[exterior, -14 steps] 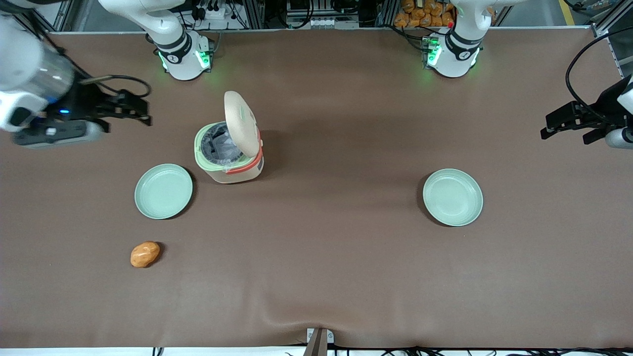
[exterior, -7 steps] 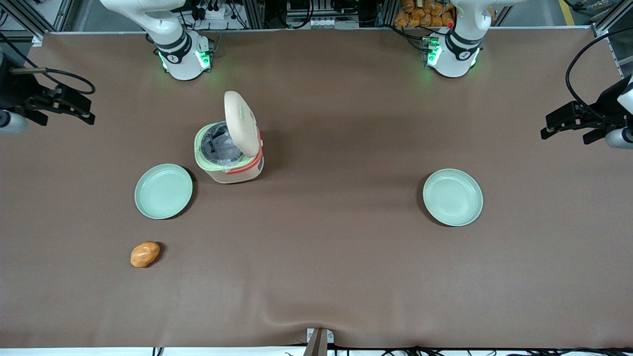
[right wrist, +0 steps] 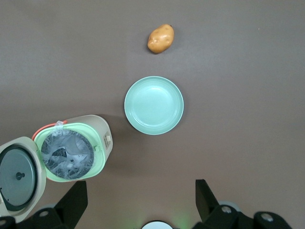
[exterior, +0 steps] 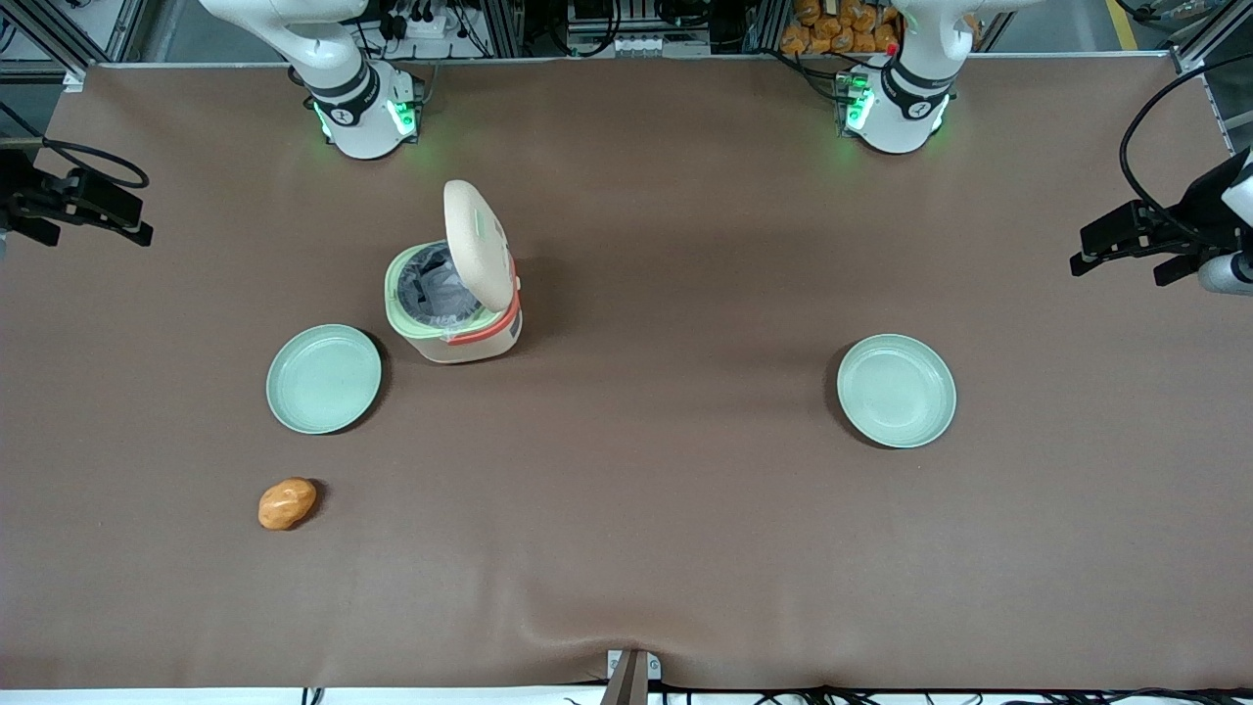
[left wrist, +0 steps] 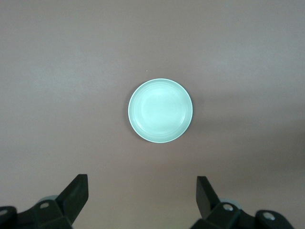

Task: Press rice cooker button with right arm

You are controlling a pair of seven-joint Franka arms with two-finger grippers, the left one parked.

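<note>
No readable writing anywhere. Nearest the front camera lies a potato [exterior: 287,503], then a pale green plate [exterior: 324,379], then the rice cooker [exterior: 453,304] on the brown surface [exterior: 646,509], lid [exterior: 479,245] swung up. The wrist view alone shows the lid's grey underside [right wrist: 18,174]. The gripper [exterior: 116,217] hangs released, well apart from the cooker, toward the working arm's end.
</note>
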